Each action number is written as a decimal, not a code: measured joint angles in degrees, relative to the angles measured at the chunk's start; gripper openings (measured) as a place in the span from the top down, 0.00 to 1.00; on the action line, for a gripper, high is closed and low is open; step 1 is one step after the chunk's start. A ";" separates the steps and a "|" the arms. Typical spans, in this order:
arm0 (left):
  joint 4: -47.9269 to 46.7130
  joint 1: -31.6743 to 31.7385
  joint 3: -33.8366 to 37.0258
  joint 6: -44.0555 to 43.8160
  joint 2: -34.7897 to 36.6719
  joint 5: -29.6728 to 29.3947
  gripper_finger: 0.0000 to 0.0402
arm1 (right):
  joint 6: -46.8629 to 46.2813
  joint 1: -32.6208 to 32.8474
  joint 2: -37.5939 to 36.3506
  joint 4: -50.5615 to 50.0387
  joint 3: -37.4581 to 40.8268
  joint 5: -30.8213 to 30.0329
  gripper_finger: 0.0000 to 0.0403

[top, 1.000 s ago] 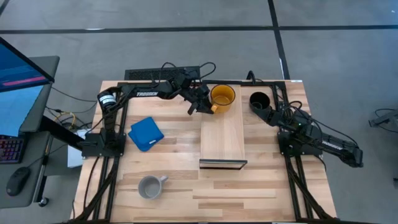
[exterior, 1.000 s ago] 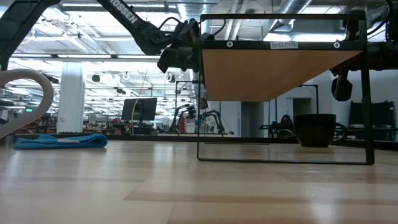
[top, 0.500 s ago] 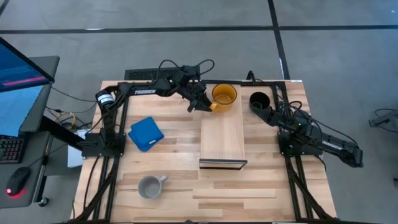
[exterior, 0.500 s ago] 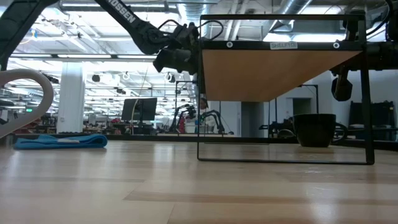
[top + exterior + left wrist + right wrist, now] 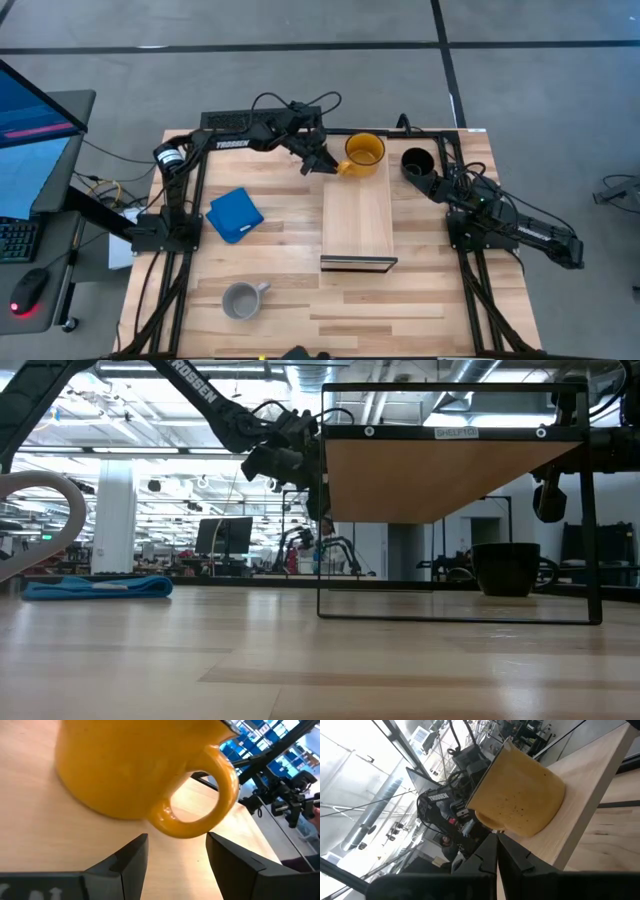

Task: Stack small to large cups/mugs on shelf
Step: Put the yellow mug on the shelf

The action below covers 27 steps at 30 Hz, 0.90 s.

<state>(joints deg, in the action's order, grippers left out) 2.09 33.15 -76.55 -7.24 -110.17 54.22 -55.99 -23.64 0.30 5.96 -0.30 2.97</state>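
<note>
The yellow-orange mug (image 5: 363, 152) stands on its base at the far end of the light-wood shelf (image 5: 357, 225), its handle (image 5: 215, 800) turned toward my left gripper (image 5: 325, 164). That gripper is open; in the left wrist view its fingers (image 5: 131, 861) stand on either side just short of the handle, touching nothing. The black mug (image 5: 418, 162) stands on the table right of the shelf. The grey mug (image 5: 243, 298) sits near the front edge. My right gripper (image 5: 437, 183) rests shut beside the black mug.
A flat blue square (image 5: 235, 214) lies on the table left of the shelf. The shelf stands on a dark frame (image 5: 590, 510), with open room under the board. A monitor and a keyboard sit on a desk beyond the table's left edge.
My left gripper has opened off the yellow mug's handle, which now shows clear of the fingers. It has drawn a little toward the table's far edge and its wrist has turned. The mug stays upright on the shelf's far end.
</note>
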 joint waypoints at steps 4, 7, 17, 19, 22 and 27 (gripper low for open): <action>-0.26 0.64 0.00 -0.42 0.08 -0.69 0.53 | 0.00 0.00 0.01 0.00 0.00 0.01 0.92; -1.19 1.28 -0.01 -0.48 0.75 -2.09 0.53 | 0.00 0.00 -0.01 0.00 0.00 0.01 0.92; -17.08 3.25 -0.04 6.87 8.03 -9.06 0.53 | 0.00 0.00 0.00 0.00 0.00 0.01 0.92; -19.20 2.83 -0.04 7.08 10.14 -12.51 0.53 | 0.00 0.00 -0.01 0.00 0.00 0.01 0.92; -22.32 1.42 -0.05 7.51 13.59 -17.58 0.53 | 0.00 0.00 -0.01 0.00 0.00 0.01 0.92; -23.52 -2.94 -0.08 6.77 18.17 -18.70 0.53 | 0.00 0.00 0.00 0.00 0.00 0.00 0.92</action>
<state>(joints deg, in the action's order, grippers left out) -21.43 30.21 -76.64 -0.47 -92.00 35.52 -55.99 -23.64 0.30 5.96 -0.30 2.97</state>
